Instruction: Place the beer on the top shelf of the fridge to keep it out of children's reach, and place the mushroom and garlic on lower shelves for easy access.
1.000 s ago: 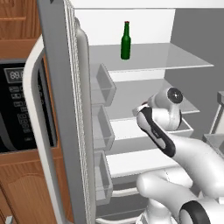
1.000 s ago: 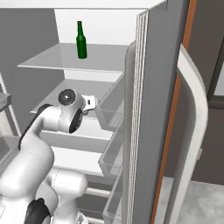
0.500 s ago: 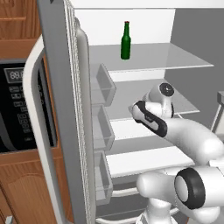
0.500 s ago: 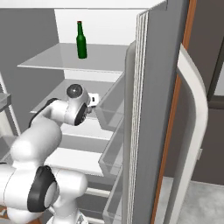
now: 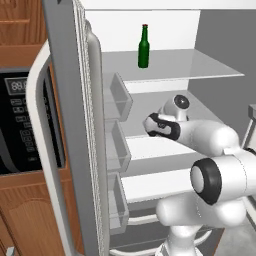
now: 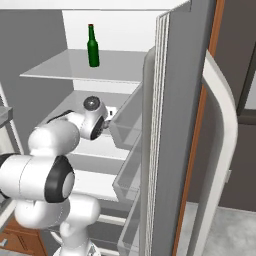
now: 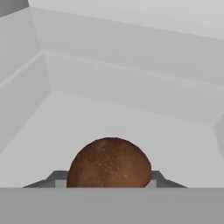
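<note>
The end effector is clamped on the small brown-capped mushroom, inside the grey steel fridge over a lower translucent shelf. Letting go too high could send it rolling off.

A rendered domestic kitchen: a tall grey steel fridge stands open, its white interior fitted with translucent grey-white shelves and clear door bins. Beside it, warm brown wood cabinets frame a black-fronted built-in oven with a control panel. A slim dark green glass bottle stands on the topmost shelf.
</note>
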### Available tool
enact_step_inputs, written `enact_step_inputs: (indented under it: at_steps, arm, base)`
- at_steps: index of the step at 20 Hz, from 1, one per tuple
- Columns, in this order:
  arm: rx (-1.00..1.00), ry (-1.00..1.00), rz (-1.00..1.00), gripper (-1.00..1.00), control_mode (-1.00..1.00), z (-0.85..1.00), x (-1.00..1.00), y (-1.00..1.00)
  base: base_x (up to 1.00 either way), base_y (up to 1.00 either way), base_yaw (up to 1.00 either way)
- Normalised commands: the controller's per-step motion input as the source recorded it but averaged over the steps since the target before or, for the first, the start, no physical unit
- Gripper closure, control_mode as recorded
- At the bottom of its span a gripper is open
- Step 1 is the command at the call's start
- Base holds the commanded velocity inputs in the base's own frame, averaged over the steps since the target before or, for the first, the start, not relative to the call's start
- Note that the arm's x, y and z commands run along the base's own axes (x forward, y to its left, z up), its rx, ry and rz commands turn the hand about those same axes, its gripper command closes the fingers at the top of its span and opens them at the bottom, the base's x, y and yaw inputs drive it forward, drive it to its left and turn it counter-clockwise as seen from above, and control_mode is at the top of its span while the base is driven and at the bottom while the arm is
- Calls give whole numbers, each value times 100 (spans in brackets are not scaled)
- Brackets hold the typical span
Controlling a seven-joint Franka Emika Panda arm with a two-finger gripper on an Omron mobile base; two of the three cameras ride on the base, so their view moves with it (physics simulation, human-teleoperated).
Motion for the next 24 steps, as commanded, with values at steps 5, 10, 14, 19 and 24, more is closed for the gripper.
enact_step_inputs:
  at_steps: [5, 10, 14, 19, 24]
  arm:
    - [0, 3, 0, 100, -100, -25, 51, 0]
    - [0, 5, 0, 100, -100, -22, 53, 0]
    - [0, 4, 0, 100, -100, -28, 51, 0]
    - [0, -1, 0, -100, -100, -45, 11, 0]
    - [0, -8, 0, -100, -100, -32, -38, 0]
  base:
    - [0, 0, 0]
    - [0, 0, 0]
    - [0, 0, 0]
    - [0, 0, 0]
    - [0, 0, 0]
